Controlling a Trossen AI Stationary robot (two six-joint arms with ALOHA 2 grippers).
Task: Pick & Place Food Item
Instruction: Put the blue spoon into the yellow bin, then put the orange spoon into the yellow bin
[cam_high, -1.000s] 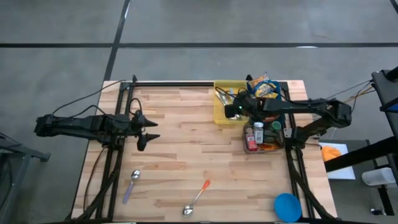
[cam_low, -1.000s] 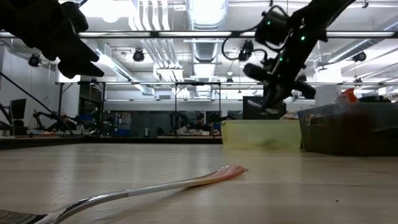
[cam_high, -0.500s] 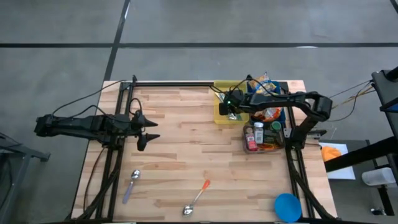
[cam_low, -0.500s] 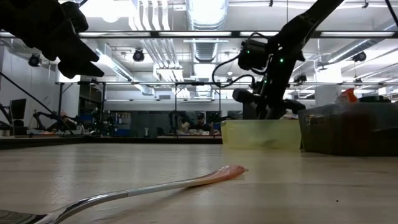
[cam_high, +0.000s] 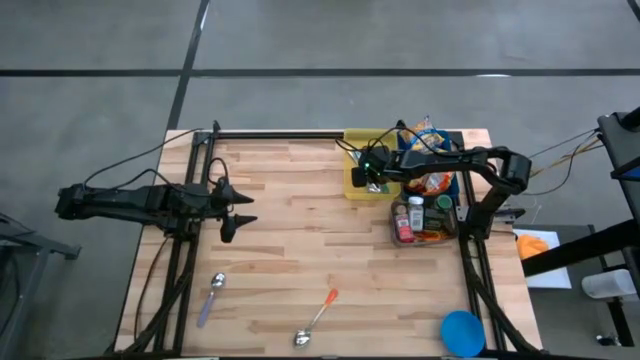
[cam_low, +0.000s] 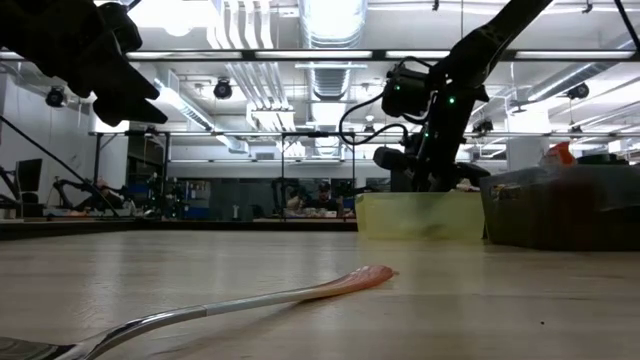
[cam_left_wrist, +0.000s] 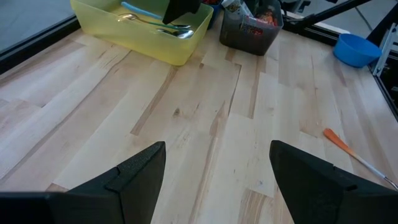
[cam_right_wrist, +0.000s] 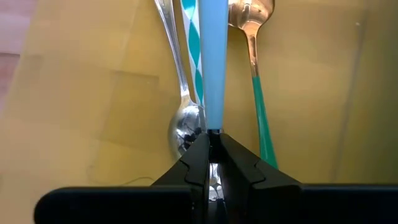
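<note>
Wooden table carries a yellow bin at its far right, beside a dark bin of food items. Right hand is down inside the yellow bin — fingers pressed together, pinching a light-blue utensil handle among spoons. Left hand hovers over the table's left side, fingers spread, holding nothing. Orange-handled spoon lies near the front edge.

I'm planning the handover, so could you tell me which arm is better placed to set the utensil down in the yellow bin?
Right: its pincer is shut on the light-blue-handled utensil inside the yellow plastic bin. The left pincer hangs open, far across the table.
</note>
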